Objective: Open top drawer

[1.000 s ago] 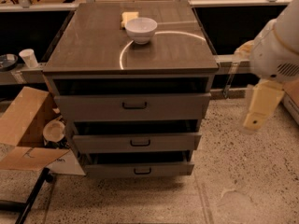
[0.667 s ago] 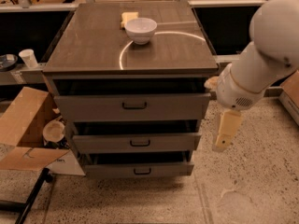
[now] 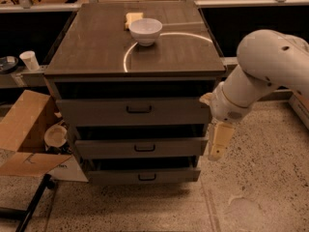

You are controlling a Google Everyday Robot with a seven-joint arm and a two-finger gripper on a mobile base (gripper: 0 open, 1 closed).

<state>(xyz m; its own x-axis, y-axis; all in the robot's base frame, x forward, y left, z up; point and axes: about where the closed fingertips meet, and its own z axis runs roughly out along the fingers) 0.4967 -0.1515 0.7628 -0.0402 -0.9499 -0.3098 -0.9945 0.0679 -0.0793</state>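
The top drawer (image 3: 96, 112) is the tallest grey-brown front of three in the cabinet, with a small black loop handle (image 3: 139, 109) at its centre. A dark gap shows above its front panel, and its inside is hidden. My gripper (image 3: 218, 143) hangs pointing down at the cabinet's right front corner, level with the middle drawer (image 3: 140, 147). It is to the right of the top drawer's handle and lower, and it touches nothing. The white arm (image 3: 263, 69) reaches in from the right.
A white bowl (image 3: 146, 30) and a yellow sponge (image 3: 133, 18) sit on the cabinet top (image 3: 96, 52). An open cardboard box (image 3: 24, 129) with a cup (image 3: 55, 136) stands at the left, with a black stand leg (image 3: 29, 209) below. The bottom drawer (image 3: 145, 175) is lowest.
The arm has swung left toward the cabinet. The gripper has moved from the far right to the cabinet's right front corner. The drawers have not moved.
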